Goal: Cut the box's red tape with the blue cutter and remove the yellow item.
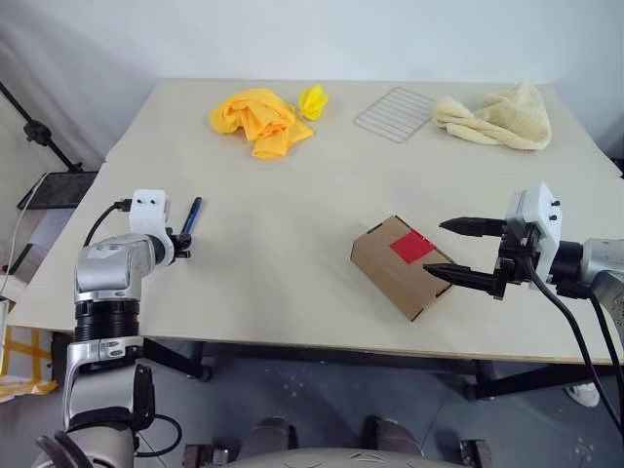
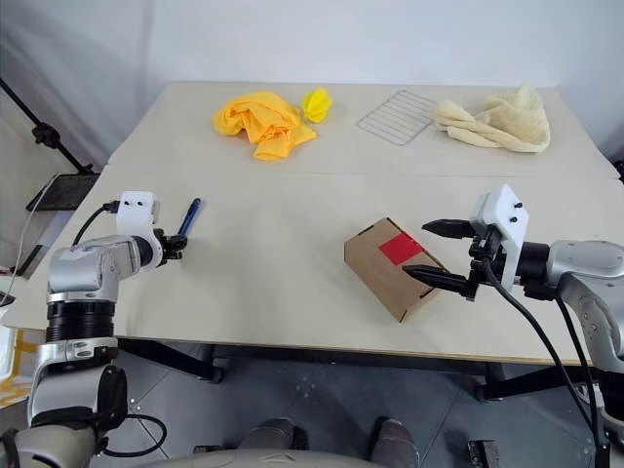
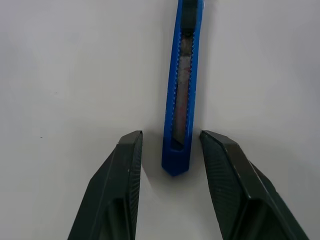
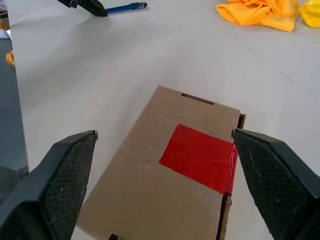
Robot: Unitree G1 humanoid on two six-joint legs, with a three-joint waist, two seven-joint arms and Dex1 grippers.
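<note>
Left fingers [image 3: 127, 185] spread, straddling the near tip of the blue cutter [image 3: 181, 90], a gap on each side, not touching it as far as the left wrist view shows. Left gripper [image 1: 180, 241] sits at the left-middle of the left eye frame; the cutter lies flat on the surface [image 1: 283, 283] and runs from the fingers up and slightly right. Right fingers [image 4: 65, 185] spread wide, one on each side of the box [image 4: 145, 190] in the right wrist view, the left one clear of the cardboard, the right one overlapping its edge. In the left eye view the right gripper [image 1: 463, 251] is at right-middle, fingers pointing left toward the box's right end; upper finger next to the box's top edge, lower one near its lower right corner; contact cannot be told. Box lies flat, closed, rotated diagonally, right of centre. Red tape [image 1: 411, 247] is on its top face toward the right end, reaching the edge where the flap seam is. Cutter and box well apart, on opposite halves of the surface. Upper part of frame: crumpled orange cloth [image 1: 258, 121] at upper left-centre, small bright yellow scrap [image 1: 313, 100] just beside it on the right, wire rack [image 1: 395, 113] right of that, cream towel [image 1: 502, 119] bunched at upper right. Black tripod leg [image 1: 39, 132] off the surface at the far left edge.
</note>
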